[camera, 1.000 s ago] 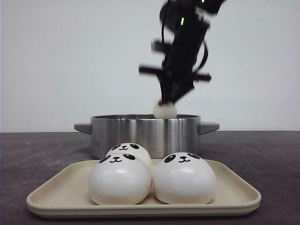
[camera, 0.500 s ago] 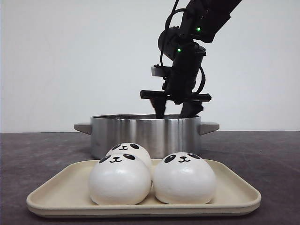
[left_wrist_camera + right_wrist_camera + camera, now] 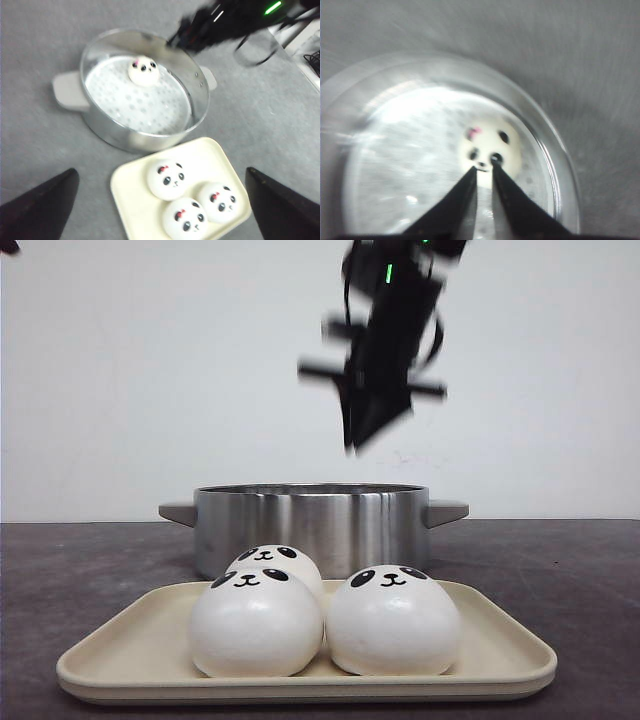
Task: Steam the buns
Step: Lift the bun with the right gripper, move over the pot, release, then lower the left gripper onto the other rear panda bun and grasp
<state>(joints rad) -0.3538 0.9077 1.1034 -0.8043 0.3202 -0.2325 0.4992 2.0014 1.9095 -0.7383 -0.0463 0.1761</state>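
Buns with smooth white domes and black panda faces sit in two places. Three crowd together on the cream tray [image 3: 100, 665], a shallow rounded rectangle with a matte rim: the left bun [image 3: 256, 621] and right bun [image 3: 393, 620] side by side at the front, touching, and a third [image 3: 283, 560] tucked behind the left one. Behind the tray stands the pot [image 3: 310, 525], brushed steel, round, with flat grey side handles.

The left wrist view adds what the front view hides: a white perforated steamer plate [image 3: 150, 107] inside the pot, with the fourth bun [image 3: 143, 70] resting on it near the far wall, and small pink bows on the faces. The left gripper [image 3: 162, 200] hangs high above the tray, its dark fingers spread wide.

The right gripper [image 3: 352, 445], blurred, hangs above the pot. In its own wrist view its fingertips [image 3: 470, 176] are nearly together, gripping nothing, with the fourth bun lying below them on the plate.
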